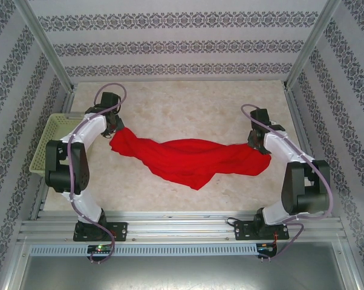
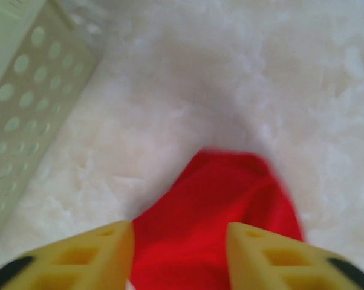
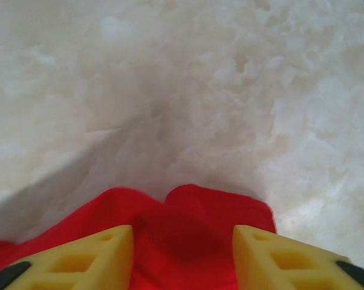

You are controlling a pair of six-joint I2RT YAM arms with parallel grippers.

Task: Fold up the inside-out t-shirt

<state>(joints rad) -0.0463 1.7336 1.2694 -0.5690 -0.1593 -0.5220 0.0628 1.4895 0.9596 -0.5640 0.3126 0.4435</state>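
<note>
The left gripper (image 2: 181, 244) holds its two yellow fingers (image 2: 103, 254) apart with a wide gap between them. Red cloth fills that gap, and neither finger seems to press on it (the left wrist view is soft with blur). The cloth ends in a rounded tip just beyond the fingertips, with the bare pale table (image 2: 200, 78) past it. The right gripper (image 3: 183, 244) stands the same way: its fingers (image 3: 285, 260) are apart, and a red fold with two soft humps lies between and just ahead of them, with marbled tabletop beyond.

From above, the t-shirt (image 1: 188, 158) lies on the table as a long crumpled band stretched from one gripper to the other. Its left end is at the left gripper and its right end at the right one, and in the middle a loose flap sags toward the near edge. Each arm bends inward over its own end of the cloth. A pale green basket (image 1: 44, 145) with holes in its walls sits at the left edge of the table, just beside the left arm and apart from the shirt. Patterned walls (image 1: 182, 48) enclose the table on three sides.
</note>
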